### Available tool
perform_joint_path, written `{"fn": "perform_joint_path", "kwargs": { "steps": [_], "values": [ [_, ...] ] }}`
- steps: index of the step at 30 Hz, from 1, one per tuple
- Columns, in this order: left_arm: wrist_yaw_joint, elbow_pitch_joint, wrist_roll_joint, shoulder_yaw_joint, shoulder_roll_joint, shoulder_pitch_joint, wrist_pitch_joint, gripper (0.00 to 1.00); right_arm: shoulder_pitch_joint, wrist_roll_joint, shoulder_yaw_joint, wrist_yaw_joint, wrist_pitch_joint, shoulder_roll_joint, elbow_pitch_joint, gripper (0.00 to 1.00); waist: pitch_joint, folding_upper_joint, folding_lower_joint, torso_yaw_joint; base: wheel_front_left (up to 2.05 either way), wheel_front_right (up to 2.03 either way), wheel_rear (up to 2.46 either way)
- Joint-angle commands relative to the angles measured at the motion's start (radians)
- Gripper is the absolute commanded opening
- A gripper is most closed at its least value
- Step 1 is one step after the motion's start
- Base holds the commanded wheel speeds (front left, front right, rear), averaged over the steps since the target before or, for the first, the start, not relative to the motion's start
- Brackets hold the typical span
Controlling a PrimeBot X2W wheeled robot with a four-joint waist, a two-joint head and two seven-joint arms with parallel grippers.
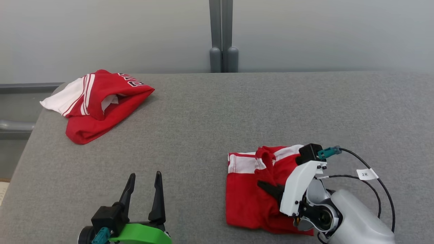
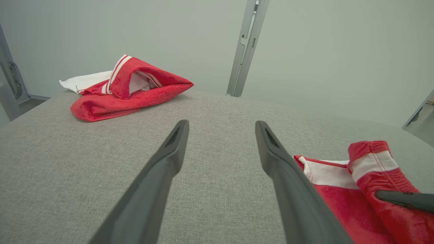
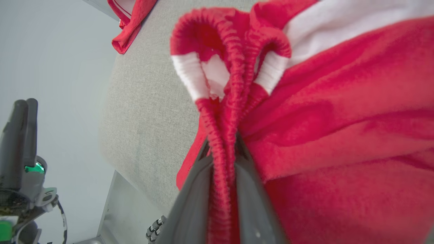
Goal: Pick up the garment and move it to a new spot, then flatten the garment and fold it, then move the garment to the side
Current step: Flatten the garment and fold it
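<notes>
The garment [image 1: 251,200], red with white bands, lies bunched on the near right of the grey table [image 1: 237,115]. My right gripper [image 1: 271,189] reaches into it from the right and is shut on a fold of its ribbed red waistband [image 3: 220,142]. In the right wrist view the cloth [image 3: 339,135] rises between the two grey fingers [image 3: 193,196]. My left gripper [image 1: 145,179] stands open over bare table at the near left, well apart from the garment. The left wrist view has its fingers spread [image 2: 222,127], with the garment [image 2: 339,189] to their right.
A second red and white garment [image 1: 98,105] lies crumpled at the table's far left corner, also visible as a heap [image 2: 129,88] in the left wrist view. A grey post [image 1: 222,37] stands behind the table's far edge. Black cables [image 1: 373,183] loop from my right wrist.
</notes>
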Motion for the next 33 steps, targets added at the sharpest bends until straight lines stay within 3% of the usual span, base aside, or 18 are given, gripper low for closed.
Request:
{"fn": "perform_joint_path", "kwargs": {
  "steps": [1, 2, 3, 12, 18, 24, 28, 33],
  "values": [
    [0.007, 0.002, -0.015, -0.005, 0.002, -0.016, 0.000, 1.00, -0.018, -0.006, 0.001, 0.001, -0.013, 0.011, 0.018, 0.55, 0.001, 0.0000, 0.0000, 0.024, 0.00, 0.00, 0.00],
    [0.009, 0.003, -0.016, -0.006, 0.002, -0.015, 0.000, 1.00, -0.023, -0.008, 0.004, 0.001, -0.015, 0.016, 0.027, 0.96, 0.001, 0.0000, 0.0000, 0.027, 0.00, 0.00, 0.00],
    [0.009, 0.003, -0.016, -0.008, 0.002, -0.015, 0.000, 1.00, -0.029, -0.006, 0.006, 0.001, -0.020, 0.023, 0.039, 1.00, 0.000, 0.0000, 0.0000, 0.031, 0.00, 0.00, 0.00],
    [0.017, 0.002, -0.025, -0.016, 0.002, -0.007, 0.000, 1.00, -0.059, 0.033, 0.018, 0.001, -0.048, 0.065, 0.044, 1.00, -0.006, 0.0000, 0.0000, 0.028, 0.00, 0.00, 0.00],
    [0.018, 0.000, -0.024, -0.016, 0.002, -0.011, 0.000, 1.00, -0.070, 0.015, 0.030, 0.001, -0.126, 0.044, -0.006, 1.00, -0.005, 0.0000, 0.0000, 0.006, 0.00, 0.00, 0.00],
    [0.016, -0.001, -0.008, -0.007, 0.002, -0.036, 0.000, 1.00, -0.077, -0.107, 0.019, 0.001, -0.318, -0.026, -0.039, 1.00, -0.011, 0.0000, 0.0000, -0.027, 0.00, 0.00, 0.00],
    [0.014, 0.005, 0.000, 0.000, 0.002, -0.055, 0.000, 1.00, -0.061, -0.259, -0.026, 0.001, -0.505, -0.073, -0.024, 1.00, -0.020, 0.0000, 0.0000, -0.054, 0.00, 0.00, 0.00],
    [0.022, 0.013, -0.010, 0.017, 0.002, -0.064, 0.000, 1.00, 0.007, -0.418, -0.137, 0.001, -0.678, -0.064, 0.008, 1.00, -0.032, 0.0000, 0.0000, -0.081, 0.00, 0.00, 0.00]
  ]
}}
